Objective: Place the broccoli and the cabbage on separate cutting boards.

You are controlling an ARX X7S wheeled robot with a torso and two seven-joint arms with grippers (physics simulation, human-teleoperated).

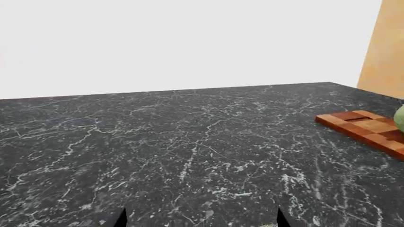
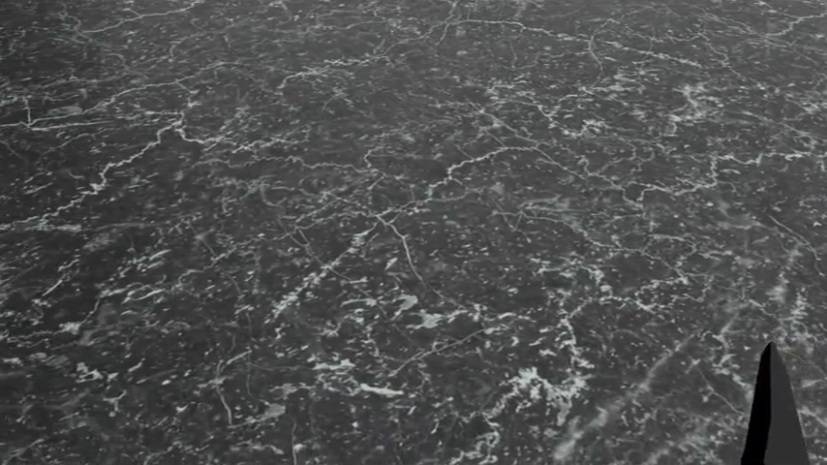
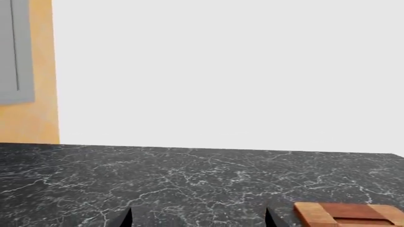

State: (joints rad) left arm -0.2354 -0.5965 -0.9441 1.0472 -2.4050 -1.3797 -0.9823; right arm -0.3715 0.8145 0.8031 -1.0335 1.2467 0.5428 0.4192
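Observation:
In the left wrist view a checkered wooden cutting board point(image 1: 369, 129) lies on the black marble counter point(image 1: 189, 151) at the frame edge, with a sliver of a smooth light-green thing, likely the cabbage point(image 1: 400, 118), on it. In the right wrist view a corner of a cutting board point(image 3: 350, 213) shows. The broccoli is out of view. My left gripper point(image 1: 200, 222) and right gripper point(image 3: 197, 221) each show only two dark fingertips, set wide apart, with nothing between them. The head view shows only counter and one dark fingertip point(image 2: 776, 412).
A white wall stands behind the counter's far edge. An orange-tan wall panel point(image 1: 385, 47) rises beside the board in the left wrist view. In the right wrist view an orange wall point(image 3: 41, 94) with a grey panel point(image 3: 16, 52) stands at the counter's end.

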